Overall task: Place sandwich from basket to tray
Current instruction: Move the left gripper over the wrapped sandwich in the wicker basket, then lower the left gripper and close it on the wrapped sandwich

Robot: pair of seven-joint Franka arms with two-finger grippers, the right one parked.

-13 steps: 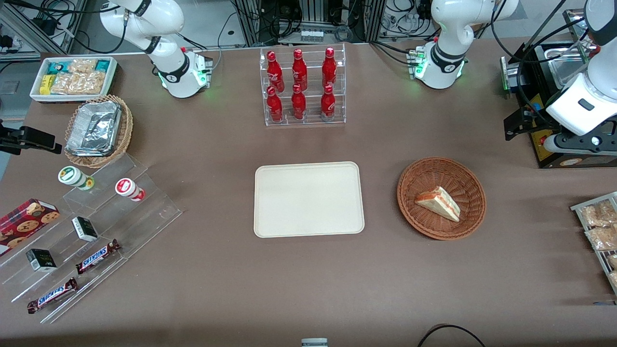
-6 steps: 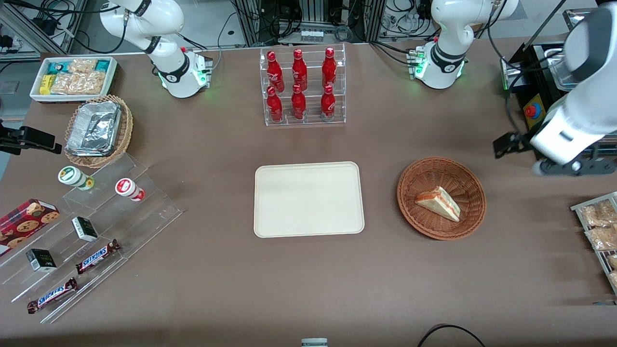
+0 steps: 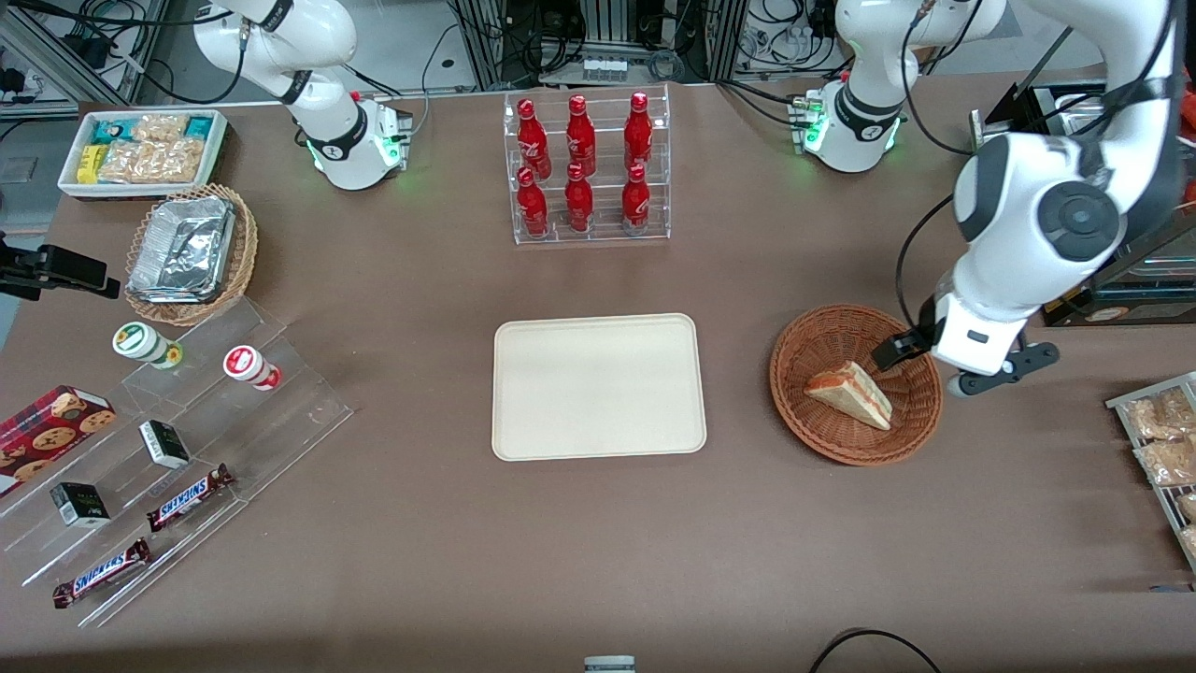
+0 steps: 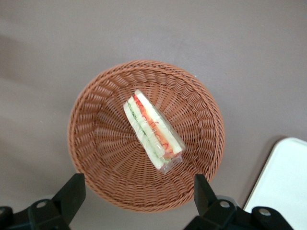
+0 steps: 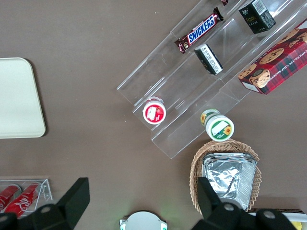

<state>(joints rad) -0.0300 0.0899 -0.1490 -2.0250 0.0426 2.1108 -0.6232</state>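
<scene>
Brown surface (image 3: 420,523) seen from the front. The sandwich (image 3: 851,393), a triangular wedge of white bread with red-orange and green filling in clear wrap, lies on its side in the round reddish-brown wicker basket (image 3: 811,416), near the middle of the bowl. The cream-beige tray (image 3: 598,386) lies flat beside the basket, toward the parked arm's end, a strip of bare surface between them. The left arm's gripper (image 3: 920,360) hangs above the basket's rim on the working arm's side, clear of the sandwich; in the left wrist view the gripper (image 4: 139,199) has its two black fingers (image 4: 72,194) spread wide apart over the basket's edge, holding nothing, with the sandwich (image 4: 152,129) and basket (image 4: 96,143) below and a corner of the tray (image 4: 283,187) visible. Farther from the front camera than the tray stands a clear acrylic rack (image 3: 590,168) of six red bottles. Toward the parked arm's end, a stepped acrylic display (image 3: 187,449) carries two bars lettered "SNICKERS" (image 3: 190,497), small dark boxes, two round tubs and a red chocolate-chip cookie box (image 3: 51,425). Nearby sit a tan wicker basket with a foil container (image 3: 182,248) and a white bin of snack packets (image 3: 145,150).
</scene>
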